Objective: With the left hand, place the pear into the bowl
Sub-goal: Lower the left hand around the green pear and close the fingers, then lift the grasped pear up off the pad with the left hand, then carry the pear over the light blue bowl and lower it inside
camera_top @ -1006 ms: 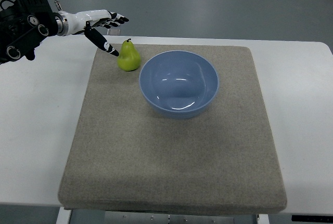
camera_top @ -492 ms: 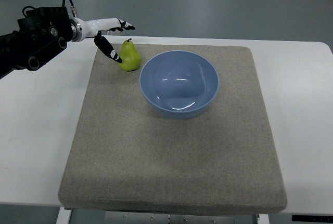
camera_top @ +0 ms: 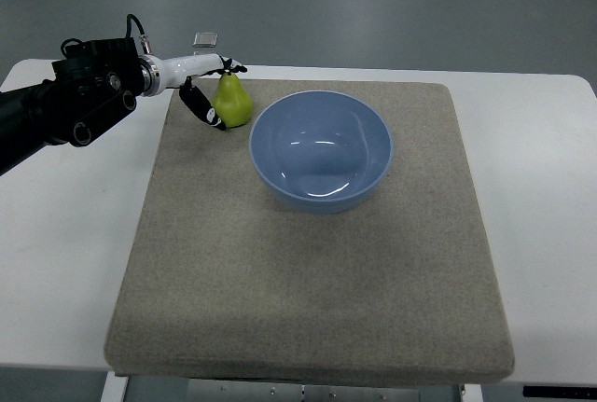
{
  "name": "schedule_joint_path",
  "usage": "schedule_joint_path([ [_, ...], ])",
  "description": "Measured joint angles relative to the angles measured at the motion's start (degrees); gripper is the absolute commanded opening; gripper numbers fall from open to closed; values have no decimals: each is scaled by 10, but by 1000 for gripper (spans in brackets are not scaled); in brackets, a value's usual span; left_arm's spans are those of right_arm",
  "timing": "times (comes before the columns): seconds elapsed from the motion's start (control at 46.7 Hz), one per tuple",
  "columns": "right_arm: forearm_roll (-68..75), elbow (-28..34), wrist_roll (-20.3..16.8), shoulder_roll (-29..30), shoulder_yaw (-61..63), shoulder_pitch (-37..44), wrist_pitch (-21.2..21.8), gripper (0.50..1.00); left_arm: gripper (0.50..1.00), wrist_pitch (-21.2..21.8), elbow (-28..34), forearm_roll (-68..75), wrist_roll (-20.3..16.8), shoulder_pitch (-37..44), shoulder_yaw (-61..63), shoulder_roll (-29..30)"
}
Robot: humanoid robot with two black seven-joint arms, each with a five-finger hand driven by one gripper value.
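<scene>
- left robot hand: advanced since a second ago, fingers now spread around the green pear, not yet clenched.
- blue bowl: empty, just beside; grasp imminent.

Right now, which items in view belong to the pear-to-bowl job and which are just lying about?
Job:
- green pear, upright on the mat beside the bowl
- blue bowl, empty
- left hand, at the pear

Lying about:
- grey mat
- white table
- small clear block at the table's far edge
</scene>
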Motion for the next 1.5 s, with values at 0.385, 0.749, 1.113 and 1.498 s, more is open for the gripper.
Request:
schedule_joint_path([
  [0.385, 0, 0, 0, 0, 0, 0, 0, 926, 654, 9, 1, 5, 0, 15, 2, -9],
  [0.749, 1, 0, 0, 0, 0, 0, 0, 926, 500, 8, 0, 4, 0, 8, 9, -5],
  [1.113, 0, 0, 0, 0, 0, 0, 0, 926, 500, 1, -49, -6, -7, -26, -1, 53],
  [1.498, 0, 0, 0, 0, 0, 0, 0, 926, 500, -76, -201, -94, -8, -92, -60, 184],
])
